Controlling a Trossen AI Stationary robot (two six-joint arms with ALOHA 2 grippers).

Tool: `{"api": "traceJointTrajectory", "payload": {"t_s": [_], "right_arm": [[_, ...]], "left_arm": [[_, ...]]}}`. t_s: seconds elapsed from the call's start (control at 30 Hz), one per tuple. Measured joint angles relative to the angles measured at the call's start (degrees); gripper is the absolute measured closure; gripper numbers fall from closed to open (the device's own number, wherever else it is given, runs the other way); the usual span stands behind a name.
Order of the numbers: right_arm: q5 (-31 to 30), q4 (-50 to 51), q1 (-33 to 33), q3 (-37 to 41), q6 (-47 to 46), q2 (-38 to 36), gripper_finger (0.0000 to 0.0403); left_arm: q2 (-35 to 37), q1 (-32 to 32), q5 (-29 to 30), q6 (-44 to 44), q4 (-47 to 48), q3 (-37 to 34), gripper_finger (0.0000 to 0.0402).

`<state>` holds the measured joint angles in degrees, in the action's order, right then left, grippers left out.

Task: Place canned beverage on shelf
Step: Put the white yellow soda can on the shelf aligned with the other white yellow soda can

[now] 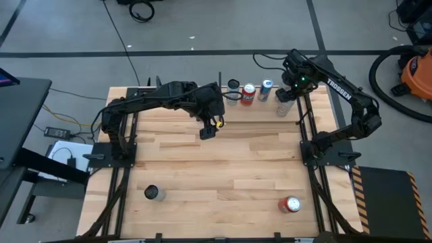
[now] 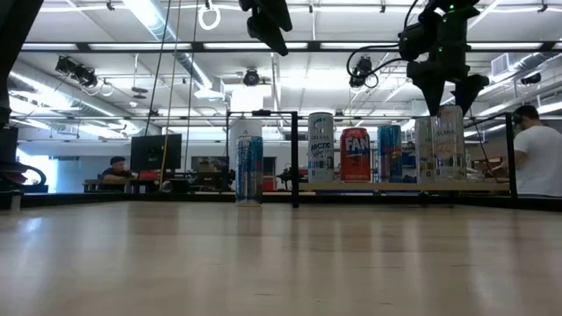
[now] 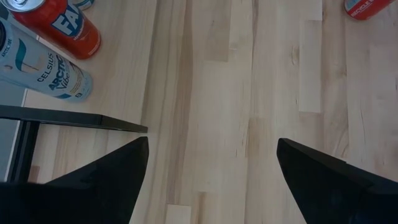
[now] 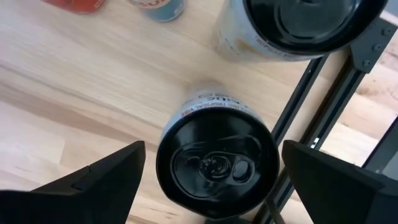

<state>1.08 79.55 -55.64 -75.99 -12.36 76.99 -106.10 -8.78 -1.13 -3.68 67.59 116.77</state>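
The shelf (image 1: 260, 109) is a pale panel with black rods at the table's far edge, and several cans stand on it. One is a white can with a black top (image 4: 214, 165), standing upright on the panel near the shelf's right end. My right gripper (image 4: 214, 180) is open just above this can, with a finger on either side and a gap to each; it also shows in the low view (image 2: 446, 92). A second black-topped can (image 4: 298, 25) stands right beside it. My left gripper (image 1: 209, 129) is open and empty, high over the table near the shelf's left end.
A red Fanta can (image 1: 248, 93), a blue can (image 1: 265, 89) and a Celsius can (image 3: 43, 71) stand on the shelf. A dark-topped can (image 1: 154, 194) stands at the near left of the table and a red can (image 1: 291, 204) at the near right. Black frame rails (image 4: 311, 99) run beside the shelf.
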Motion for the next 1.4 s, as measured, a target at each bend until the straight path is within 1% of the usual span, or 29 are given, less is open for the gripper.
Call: {"api": "traceJointTrajectory", "payload": {"t_s": [0.13,0.23,0.4,0.5,0.6,0.7,0.83,1.03,1.13,1.23,1.4], "right_arm": [[-0.3,0.0,0.0,0.0,-0.4,0.0,0.0017],[-0.5,0.6,0.0,0.0,2.4,0.0,0.0026],[-1.9,0.6,0.0,0.0,4.1,0.0,0.0065],[-1.9,0.7,0.0,0.0,7.2,0.0,0.0094],[-2.0,0.7,0.0,0.0,12.1,0.0,0.0121],[-1.9,0.6,0.0,0.0,18.5,0.0,0.0134],[-2.1,0.6,0.0,0.0,27.0,0.0,0.0128],[-3.0,1.2,0.0,-0.1,36.8,0.0,0.0123],[-2.7,0.9,0.0,-0.1,39.5,0.0,0.0123],[-0.8,0.6,-0.1,-0.1,41.9,0.0,0.0116],[2.3,0.3,0.0,0.0,42.4,0.0,0.0104]], "left_arm": [[0.0,0.0,0.0,0.0,0.0,0.0,0.0044],[0.0,0.0,0.0,0.0,0.0,0.0,0.0044],[0.0,0.0,0.0,0.0,0.0,0.0,0.0044],[0.0,0.0,0.0,0.0,0.0,0.0,0.0044],[0.0,0.0,0.0,0.0,0.0,0.0,0.0044],[0.0,0.0,0.0,0.0,0.0,0.0,0.0044],[0.0,0.0,0.0,0.0,0.0,0.0,0.0044],[0.0,0.0,0.0,0.0,0.0,0.0,0.0044],[0.0,0.0,0.0,0.0,0.0,0.0,0.0044],[0.0,0.0,0.0,0.1,0.0,0.0,0.0044],[0.0,0.0,0.0,0.1,0.0,0.0,0.0044]]}}
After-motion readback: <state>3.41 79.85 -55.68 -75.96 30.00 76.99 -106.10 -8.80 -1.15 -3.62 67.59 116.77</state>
